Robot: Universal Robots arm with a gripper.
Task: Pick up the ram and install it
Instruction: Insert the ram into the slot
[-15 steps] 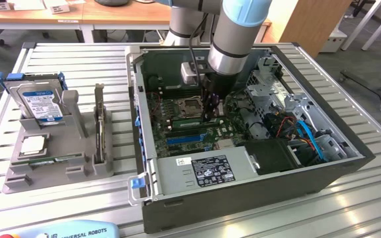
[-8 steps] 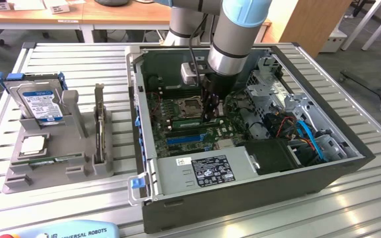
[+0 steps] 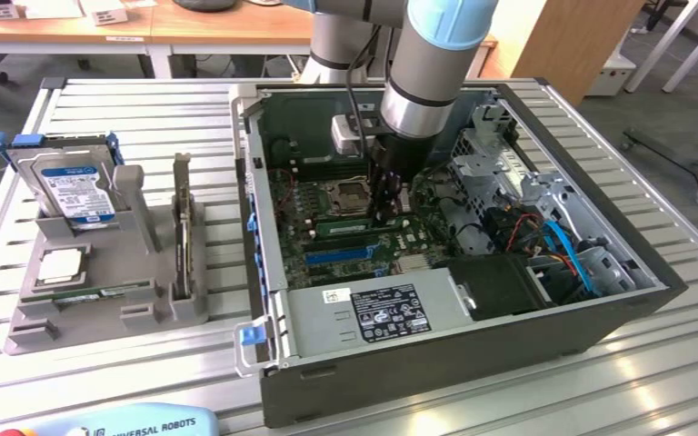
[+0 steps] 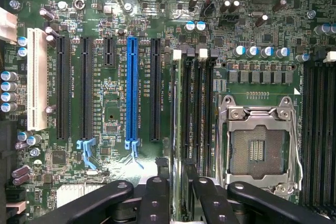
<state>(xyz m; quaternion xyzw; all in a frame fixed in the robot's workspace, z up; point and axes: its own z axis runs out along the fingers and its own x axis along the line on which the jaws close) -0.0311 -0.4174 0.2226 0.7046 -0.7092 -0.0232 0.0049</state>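
Observation:
The ram (image 4: 178, 129) stands edge-on in the memory slot nearest the black expansion slots, beside the empty processor socket (image 4: 260, 145). My gripper (image 4: 179, 203) straddles one end of the stick, and its black fingers (image 4: 156, 200) stand slightly apart from the stick on both sides, so it is open. In the exterior view the gripper (image 3: 388, 216) reaches straight down into the open computer case (image 3: 264, 272), onto the motherboard just to the exterior view's right of the socket (image 3: 346, 194). Only one end of the ram is hidden behind the gripper there.
A blue expansion slot (image 4: 131, 90) and black slots lie beside the memory slots. In the case are a power supply (image 3: 373, 313) and drive cages with cables (image 3: 543, 236). A grey holder (image 3: 143, 300) at the exterior view's left carries a hard drive (image 3: 73, 186), a silver chip (image 3: 61, 263) and a dark card (image 3: 182, 227).

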